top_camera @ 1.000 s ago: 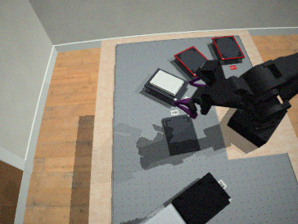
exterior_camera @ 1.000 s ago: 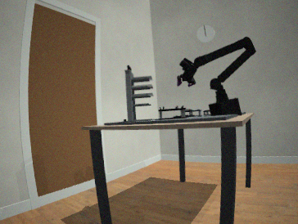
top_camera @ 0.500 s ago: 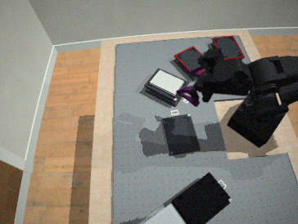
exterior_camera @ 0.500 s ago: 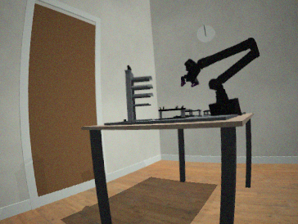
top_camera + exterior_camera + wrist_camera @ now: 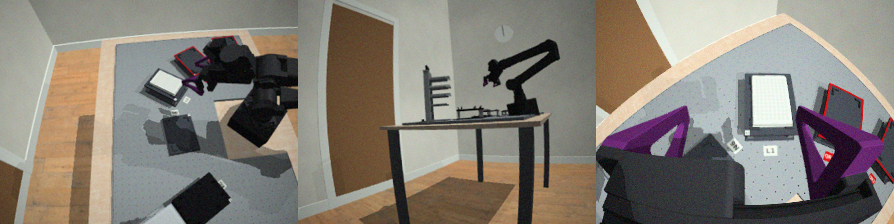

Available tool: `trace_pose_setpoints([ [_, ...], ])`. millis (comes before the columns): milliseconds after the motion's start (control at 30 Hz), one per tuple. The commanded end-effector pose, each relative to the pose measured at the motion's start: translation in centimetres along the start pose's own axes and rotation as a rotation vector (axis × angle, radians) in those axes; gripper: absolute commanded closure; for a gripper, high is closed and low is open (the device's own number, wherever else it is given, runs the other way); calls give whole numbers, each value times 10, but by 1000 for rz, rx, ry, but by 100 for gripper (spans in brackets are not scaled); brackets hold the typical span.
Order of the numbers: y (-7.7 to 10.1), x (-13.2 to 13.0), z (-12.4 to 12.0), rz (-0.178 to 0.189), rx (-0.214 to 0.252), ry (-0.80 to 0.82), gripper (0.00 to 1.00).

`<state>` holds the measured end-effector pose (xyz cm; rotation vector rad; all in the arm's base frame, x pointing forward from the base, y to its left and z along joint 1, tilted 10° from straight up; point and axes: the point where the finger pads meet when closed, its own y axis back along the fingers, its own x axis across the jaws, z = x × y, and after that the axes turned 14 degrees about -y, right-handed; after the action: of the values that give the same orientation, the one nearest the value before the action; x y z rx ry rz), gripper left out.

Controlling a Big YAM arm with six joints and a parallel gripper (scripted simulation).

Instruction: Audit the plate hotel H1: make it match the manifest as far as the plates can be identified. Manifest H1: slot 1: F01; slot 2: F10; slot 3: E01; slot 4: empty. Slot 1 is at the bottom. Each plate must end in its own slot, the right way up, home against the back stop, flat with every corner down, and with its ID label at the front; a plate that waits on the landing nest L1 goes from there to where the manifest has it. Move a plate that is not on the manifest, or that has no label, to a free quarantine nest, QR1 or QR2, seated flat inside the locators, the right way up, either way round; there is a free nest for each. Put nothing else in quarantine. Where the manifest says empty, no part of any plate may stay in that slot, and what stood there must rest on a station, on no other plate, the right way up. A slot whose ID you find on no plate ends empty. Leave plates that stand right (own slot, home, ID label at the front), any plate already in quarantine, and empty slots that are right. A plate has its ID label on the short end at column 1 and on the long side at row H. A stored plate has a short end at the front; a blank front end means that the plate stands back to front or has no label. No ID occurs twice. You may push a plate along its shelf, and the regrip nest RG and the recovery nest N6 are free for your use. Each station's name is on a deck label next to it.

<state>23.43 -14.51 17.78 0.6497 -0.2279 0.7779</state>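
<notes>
The plate hotel H1 [image 5: 156, 94] [image 5: 430, 95] [image 5: 745, 108] stands on the grey deck mat. From above, a white well plate [image 5: 164, 80] [image 5: 769, 102] shows on the landing nest L1. I can read no ID label. My gripper [image 5: 196, 73] [image 5: 490, 81] [image 5: 742, 112] has purple fingers. It is open and empty, high above the deck, just right of the landing nest and beside the nearer red-framed nest [image 5: 190, 60] [image 5: 841, 107].
A second red-framed nest [image 5: 227, 40] lies farther back, partly under the arm. A dark nest [image 5: 180, 134] lies in front of the landing nest and the black hotel [image 5: 201, 199] near the front edge. Small white deck labels [image 5: 187, 99] [image 5: 174, 111] lie by the landing nest.
</notes>
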Motion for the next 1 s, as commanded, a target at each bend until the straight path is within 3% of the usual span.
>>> trace_pose_setpoints([
  [0, 1, -13, 10, -20, -26, 34, 0],
  [533, -5, -52, 25, -22, -29, 42, 0],
  [600, -8, -49, 17, -8, -25, 52, 0],
  [967, -18, -54, 0, -5, -27, 31, 0],
])
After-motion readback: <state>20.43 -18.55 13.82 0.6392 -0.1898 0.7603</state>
